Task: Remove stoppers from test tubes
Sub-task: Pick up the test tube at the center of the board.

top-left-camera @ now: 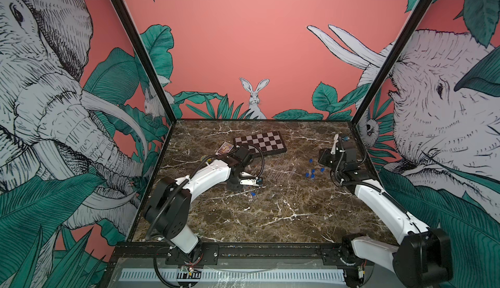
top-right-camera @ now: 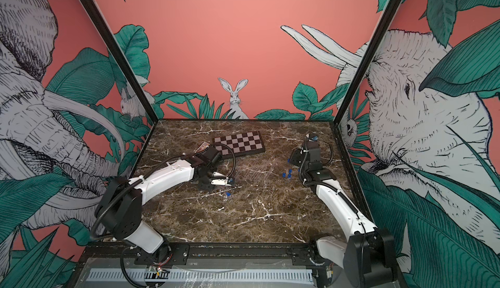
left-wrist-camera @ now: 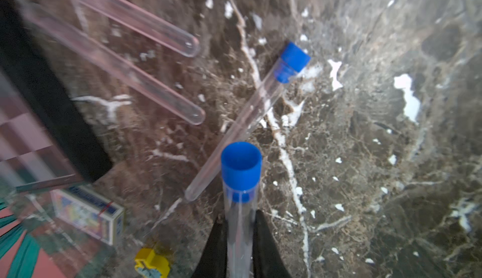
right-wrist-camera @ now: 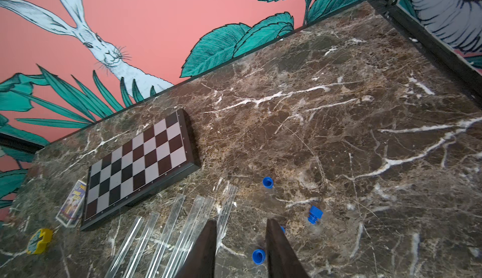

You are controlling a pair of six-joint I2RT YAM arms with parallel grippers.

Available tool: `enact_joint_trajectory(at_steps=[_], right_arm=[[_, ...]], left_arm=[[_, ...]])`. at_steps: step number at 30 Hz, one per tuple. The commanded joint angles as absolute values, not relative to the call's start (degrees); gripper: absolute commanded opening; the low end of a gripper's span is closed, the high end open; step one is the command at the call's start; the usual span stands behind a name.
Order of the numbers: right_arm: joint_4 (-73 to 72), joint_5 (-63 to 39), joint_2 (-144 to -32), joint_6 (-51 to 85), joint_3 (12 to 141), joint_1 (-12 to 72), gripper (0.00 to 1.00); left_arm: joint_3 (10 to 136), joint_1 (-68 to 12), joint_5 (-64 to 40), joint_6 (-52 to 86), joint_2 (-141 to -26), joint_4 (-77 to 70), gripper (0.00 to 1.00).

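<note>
My left gripper [left-wrist-camera: 240, 240] is shut on a clear test tube [left-wrist-camera: 238, 227] that carries a bright-blue stopper [left-wrist-camera: 241, 164] and points away from the fingers. A second stoppered test tube [left-wrist-camera: 245, 122] lies on the marble beside it, its stopper [left-wrist-camera: 293, 58] at the far end. Two unstoppered tubes [left-wrist-camera: 135, 81] lie nearby. In both top views the left gripper [top-left-camera: 257, 181] [top-right-camera: 228, 182] is low over the table's middle. My right gripper [right-wrist-camera: 241, 227] hangs open and empty above several loose stoppers [right-wrist-camera: 268, 182] [top-left-camera: 313, 171] and a row of bare tubes [right-wrist-camera: 169, 232] [top-left-camera: 278, 170].
A folded chessboard [top-left-camera: 259, 143] [right-wrist-camera: 140, 164] lies at the back of the marble table [top-left-camera: 270, 219]. A small card box [top-left-camera: 226, 147] [left-wrist-camera: 88, 214] and a yellow toy piece [left-wrist-camera: 152, 263] [right-wrist-camera: 40, 240] lie to its left. Black frame posts edge the table.
</note>
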State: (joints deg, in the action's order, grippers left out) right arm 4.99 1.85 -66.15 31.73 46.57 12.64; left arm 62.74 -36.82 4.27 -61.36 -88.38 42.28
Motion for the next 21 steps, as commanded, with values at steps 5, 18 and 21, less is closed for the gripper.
enact_joint_trajectory(at_steps=[5, 18, 21], right_arm=[[-2.5, -18.3, -65.3, 34.8, 49.0, 12.8, 0.34], [-17.8, -37.9, -62.4, 42.0, 46.0, 15.1, 0.42], [-17.1, -38.0, -60.4, 41.2, 45.8, 15.2, 0.44]], left_arm=[[68.2, -39.1, -4.6, -53.2, -81.7, 37.6, 0.15], [84.5, -45.6, -21.0, -33.2, -93.2, 16.8, 0.14], [89.0, -45.8, -21.7, -27.7, -96.7, 15.1, 0.14]])
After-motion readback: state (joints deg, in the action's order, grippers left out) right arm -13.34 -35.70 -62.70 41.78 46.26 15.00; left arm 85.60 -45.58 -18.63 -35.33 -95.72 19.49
